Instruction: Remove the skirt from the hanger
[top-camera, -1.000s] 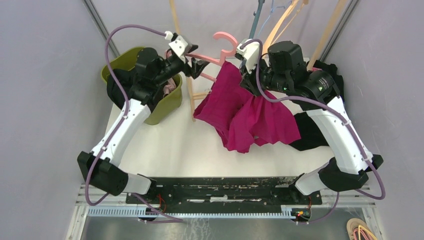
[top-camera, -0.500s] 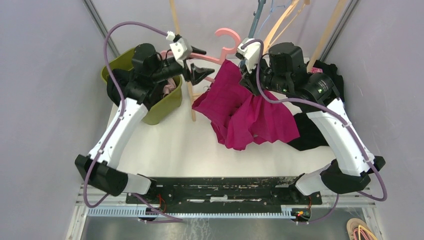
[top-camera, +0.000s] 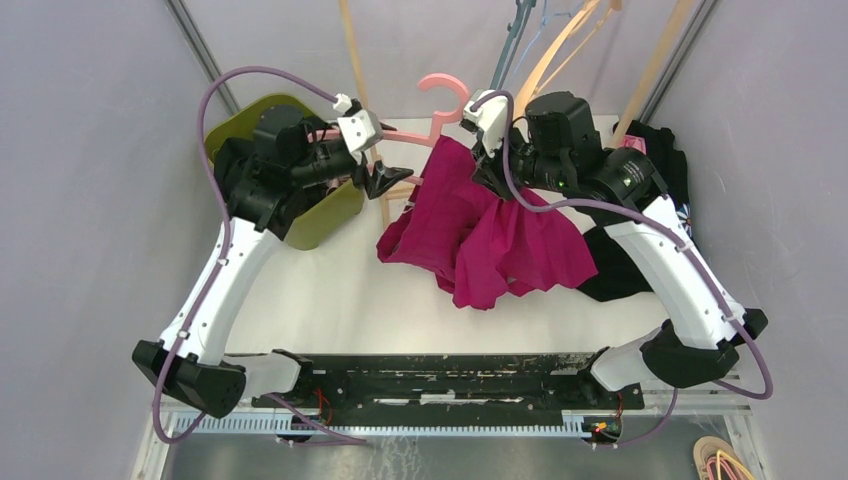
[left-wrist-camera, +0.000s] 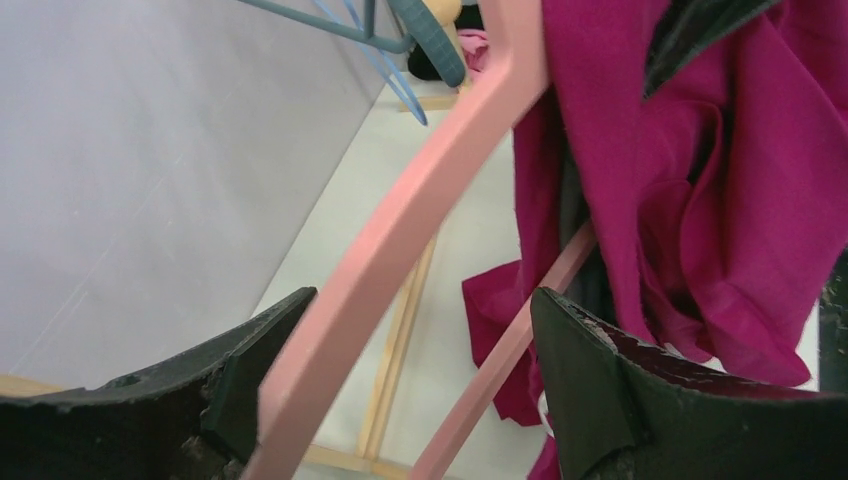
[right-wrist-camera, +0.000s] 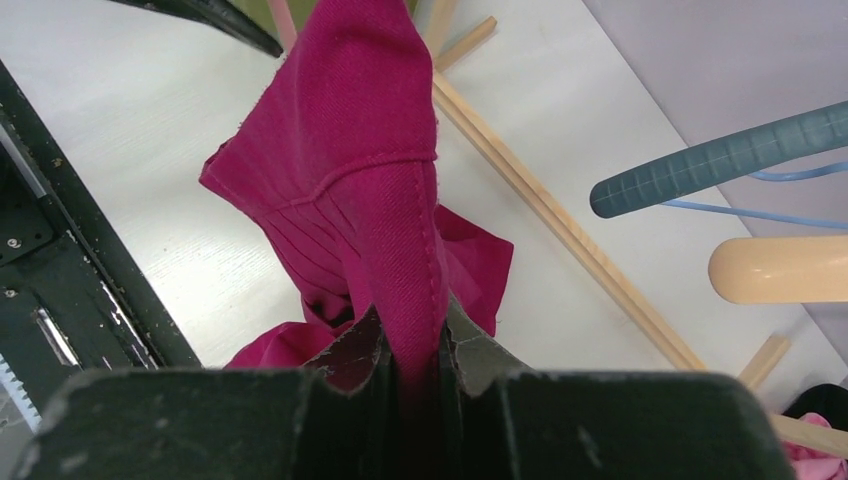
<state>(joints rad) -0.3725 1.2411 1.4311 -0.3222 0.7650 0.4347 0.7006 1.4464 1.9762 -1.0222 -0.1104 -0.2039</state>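
A white table (top-camera: 330, 290) fills the workspace, and the magenta skirt (top-camera: 490, 235) hangs bunched over its middle, the hem hanging in deep folds above the tabletop and the waistband lifted toward the back. The cloth is a matte weave with a stitched seam along the raised edge. Just right of it, partly under its folds, lies a heap of black clothing (top-camera: 615, 265). An olive-green basket (top-camera: 325, 220) sits at the back left, largely behind the left arm. Pale wooden rack posts (top-camera: 360, 70) rise between basket and skirt. The pink hanger (top-camera: 445, 95) hangs tilted at the back centre, one arm under the skirt's top, the other bare and reaching left. The right gripper (top-camera: 490, 160) is pressed together on the raised waistband, pinching a fold. The left gripper (top-camera: 390, 180) stands spread, the bare hanger arm passing between its jaws, close against one finger. A teal hanger (right-wrist-camera: 720, 155), a thin blue wire hanger (right-wrist-camera: 750, 212) and a cream hanger (right-wrist-camera: 780, 270) hang behind.
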